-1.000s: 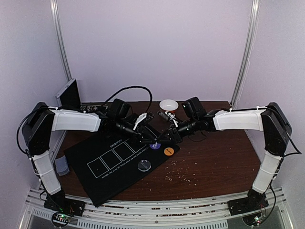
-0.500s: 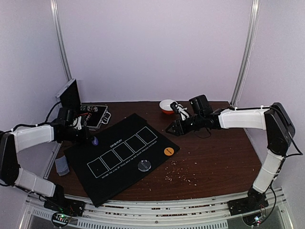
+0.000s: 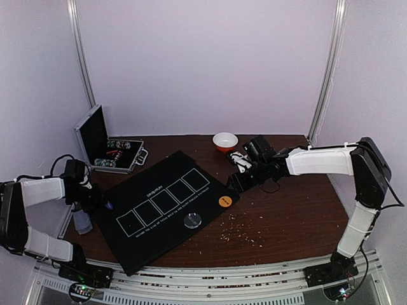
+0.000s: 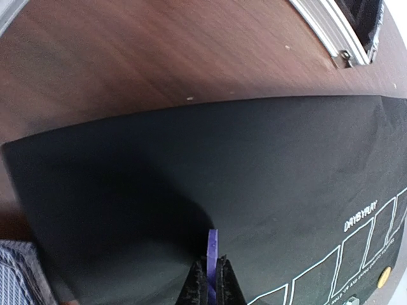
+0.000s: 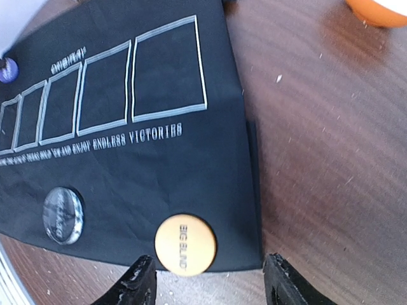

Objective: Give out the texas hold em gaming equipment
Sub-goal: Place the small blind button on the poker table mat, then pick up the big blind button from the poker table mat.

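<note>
- The left pincer (image 4: 210, 279) is shut on a purple disc (image 4: 212, 244). The disc is held on edge, so only its thin rim is seen between the two pads.
- Beneath and ahead of this pincer the black mat (image 4: 267, 171) is spread out. One mat corner is seen off to the side, and past the mat's far edge brown bench (image 4: 159, 57) is reached.
- A stack of grey-blue cards (image 3: 82, 220) is seen just beside the left pincer, off the mat's corner and close to the bench's side edge.
- Well ahead of the left pincer an open metal case (image 3: 114, 154) is stood on the bench. Small chips (image 3: 111, 159) are made out inside it, too small for their detail to be told.
- The right pincer (image 5: 208, 260) is held with its jaws wide apart above the mat's opposite corner, and nothing is gripped.
- An orange disc (image 5: 185, 244) printed BIG BLIND is laid flat on the mat below the gap, touched by neither finger.
- The mat's side edge is run just beside that disc. Past it a wide stretch of bench, speckled with pale crumbs (image 3: 245, 232), is seen on the pincer's outer side.
- A clear disc (image 5: 62, 215) is laid on the mat further off on the pincer's inner side.
- Five white-outlined boxes and a line of white print are seen on the mat ahead of the right pincer.
- A white bowl (image 3: 225, 141) with an orange base is stood well ahead of it.
</note>
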